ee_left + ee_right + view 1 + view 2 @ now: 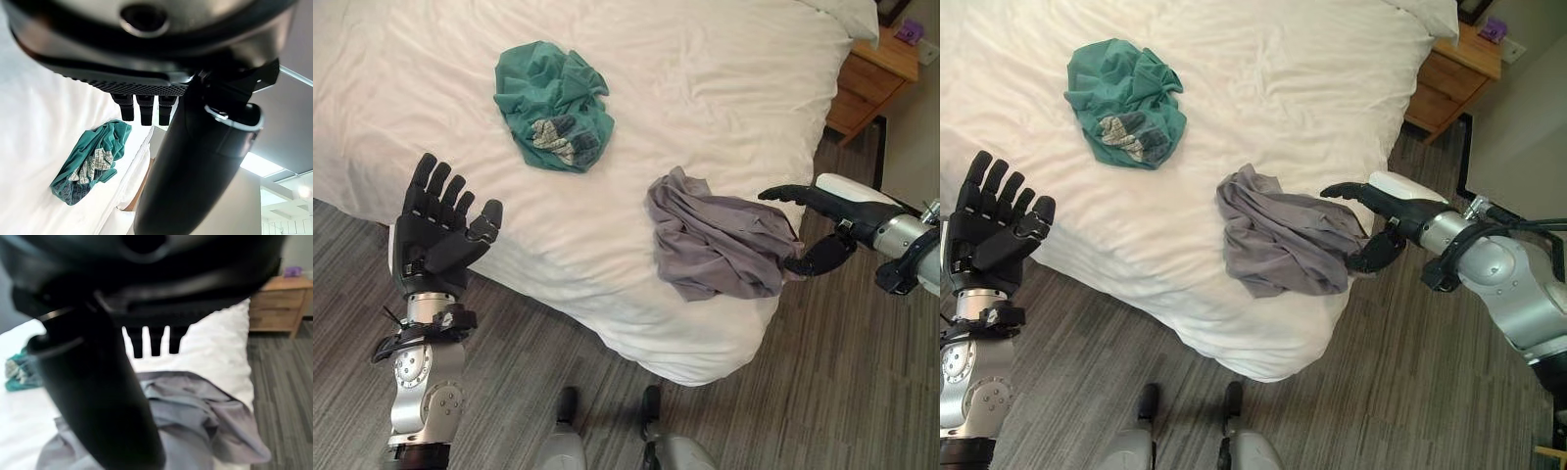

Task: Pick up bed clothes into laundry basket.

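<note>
Reaching in over the bed's (724, 98) corner, the right hand (822, 223) is spread wide, fingers straight above and thumb hanging below, with the edge of the grey garment (720, 245) lying in the gap between them; nothing is gripped. That garment is a crumpled, folded heap just off the fingertips. Well beyond it lies a bunched green garment (553, 106) with a patterned patch. Away from both, the left hand (435, 230) is raised with fingers straight, holding nothing.
</note>
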Robot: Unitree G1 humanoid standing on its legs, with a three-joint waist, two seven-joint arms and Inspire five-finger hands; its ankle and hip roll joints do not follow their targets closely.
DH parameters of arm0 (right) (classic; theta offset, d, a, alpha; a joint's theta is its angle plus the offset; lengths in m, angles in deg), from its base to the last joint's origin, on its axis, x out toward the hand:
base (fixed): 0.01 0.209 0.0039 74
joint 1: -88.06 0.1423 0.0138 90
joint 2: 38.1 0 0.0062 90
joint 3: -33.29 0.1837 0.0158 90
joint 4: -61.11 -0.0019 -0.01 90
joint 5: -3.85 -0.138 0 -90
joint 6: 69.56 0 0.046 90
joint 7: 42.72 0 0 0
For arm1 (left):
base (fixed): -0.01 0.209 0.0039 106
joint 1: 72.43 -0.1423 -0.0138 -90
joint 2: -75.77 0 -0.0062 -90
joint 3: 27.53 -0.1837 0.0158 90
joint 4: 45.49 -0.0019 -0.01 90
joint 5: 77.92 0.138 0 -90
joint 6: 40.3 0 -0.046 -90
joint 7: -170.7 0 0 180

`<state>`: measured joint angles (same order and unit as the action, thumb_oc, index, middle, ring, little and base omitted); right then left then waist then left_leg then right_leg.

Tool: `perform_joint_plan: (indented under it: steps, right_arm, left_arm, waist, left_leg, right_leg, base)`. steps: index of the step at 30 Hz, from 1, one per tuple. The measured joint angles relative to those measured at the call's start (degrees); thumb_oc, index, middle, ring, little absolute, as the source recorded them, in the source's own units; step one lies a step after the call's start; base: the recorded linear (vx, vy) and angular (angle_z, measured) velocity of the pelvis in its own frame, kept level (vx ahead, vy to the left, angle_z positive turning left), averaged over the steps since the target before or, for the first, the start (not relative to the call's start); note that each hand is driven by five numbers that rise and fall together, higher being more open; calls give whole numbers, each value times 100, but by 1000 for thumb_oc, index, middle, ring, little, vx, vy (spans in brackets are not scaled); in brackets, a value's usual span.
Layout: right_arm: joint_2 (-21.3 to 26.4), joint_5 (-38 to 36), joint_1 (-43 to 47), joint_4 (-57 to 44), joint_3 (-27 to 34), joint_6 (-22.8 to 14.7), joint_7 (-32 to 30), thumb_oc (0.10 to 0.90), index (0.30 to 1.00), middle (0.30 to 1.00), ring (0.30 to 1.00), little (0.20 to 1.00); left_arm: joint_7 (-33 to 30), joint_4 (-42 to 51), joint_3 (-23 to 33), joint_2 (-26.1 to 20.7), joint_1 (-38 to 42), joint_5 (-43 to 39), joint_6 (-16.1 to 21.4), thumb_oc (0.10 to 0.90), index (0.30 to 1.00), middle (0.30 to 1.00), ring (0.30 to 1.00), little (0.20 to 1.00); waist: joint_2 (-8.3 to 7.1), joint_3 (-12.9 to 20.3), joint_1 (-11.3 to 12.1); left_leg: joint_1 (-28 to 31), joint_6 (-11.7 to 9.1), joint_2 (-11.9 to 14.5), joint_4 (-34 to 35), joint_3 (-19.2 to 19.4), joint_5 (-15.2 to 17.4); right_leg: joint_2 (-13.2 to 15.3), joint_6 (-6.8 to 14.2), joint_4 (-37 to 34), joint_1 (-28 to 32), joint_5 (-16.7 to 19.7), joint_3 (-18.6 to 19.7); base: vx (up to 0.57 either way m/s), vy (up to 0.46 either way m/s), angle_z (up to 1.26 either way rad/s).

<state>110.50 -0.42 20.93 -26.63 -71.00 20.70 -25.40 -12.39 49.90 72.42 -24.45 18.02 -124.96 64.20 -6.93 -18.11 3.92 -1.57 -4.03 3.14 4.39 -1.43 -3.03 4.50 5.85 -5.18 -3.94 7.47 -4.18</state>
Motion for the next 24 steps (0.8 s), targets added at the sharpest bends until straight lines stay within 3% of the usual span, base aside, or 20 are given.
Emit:
perform_joint_plan:
  steps: [13,24]
  right_arm:
    - [-216,149,866,392,-591,105,-67,800,900,900,900,900]
    - [-439,68,936,440,-770,216,-187,800,900,900,900,900]
  left_arm:
    - [-19,-5,-1,-8,9,-1,-93,800,900,900,900,900]
    - [-158,-22,-67,-37,17,0,-105,800,900,900,900,900]
  waist:
    - [10,3,185]
    - [156,-212,328]
  left_leg:
    - [-334,-6,-12,-18,-16,-10]
    - [-598,-16,-12,-20,-140,-20]
  right_leg:
    - [10,-6,1,-310,13,-18]
    - [9,-7,1,-511,13,-115]
  base:
    - [3,-3,1]
    - [14,-11,4]
